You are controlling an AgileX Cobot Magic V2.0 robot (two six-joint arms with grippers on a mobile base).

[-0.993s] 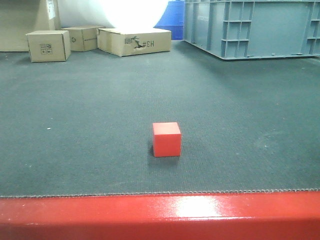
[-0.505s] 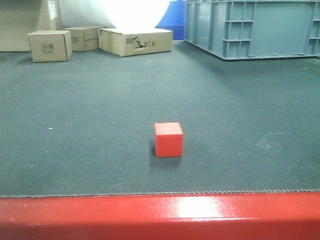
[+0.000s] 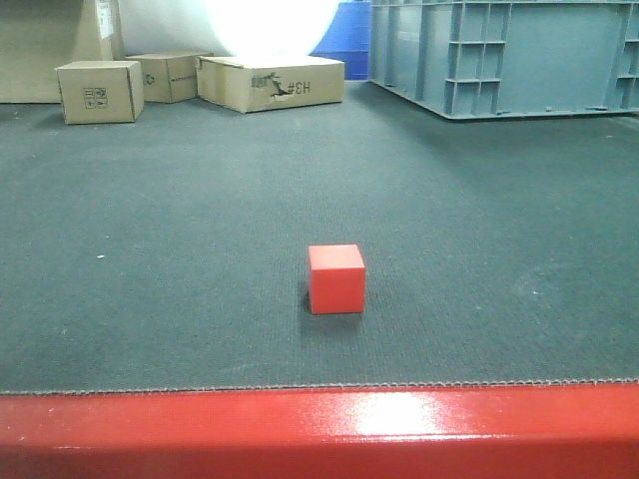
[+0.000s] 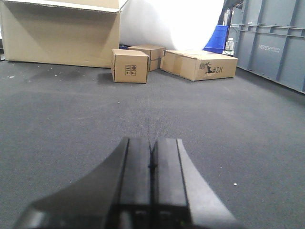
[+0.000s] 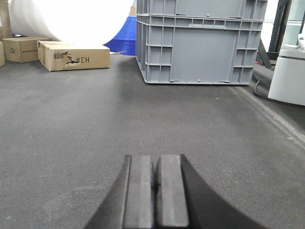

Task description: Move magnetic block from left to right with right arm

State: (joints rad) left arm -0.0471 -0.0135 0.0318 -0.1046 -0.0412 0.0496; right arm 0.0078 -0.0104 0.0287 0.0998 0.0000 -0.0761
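The magnetic block (image 3: 336,278), a small bright-red cube, rests alone on the dark carpet near the middle of the front view, a little ahead of the red front edge (image 3: 319,429). Neither arm shows in that view. In the left wrist view my left gripper (image 4: 152,143) is shut, its two dark fingers pressed together with nothing between them, high over bare carpet. In the right wrist view my right gripper (image 5: 154,160) is shut too and holds nothing. The block appears in neither wrist view.
Tan cardboard boxes (image 3: 98,91) (image 3: 272,82) stand at the far left back. A big grey plastic crate (image 3: 499,55) fills the far right back, with a blue bin (image 3: 344,35) beside it. A white unit (image 5: 288,71) stands at the right edge.
The front view has shifted by a few pixels since the earliest frame; the block itself lies where it was. No arm has come into that view.
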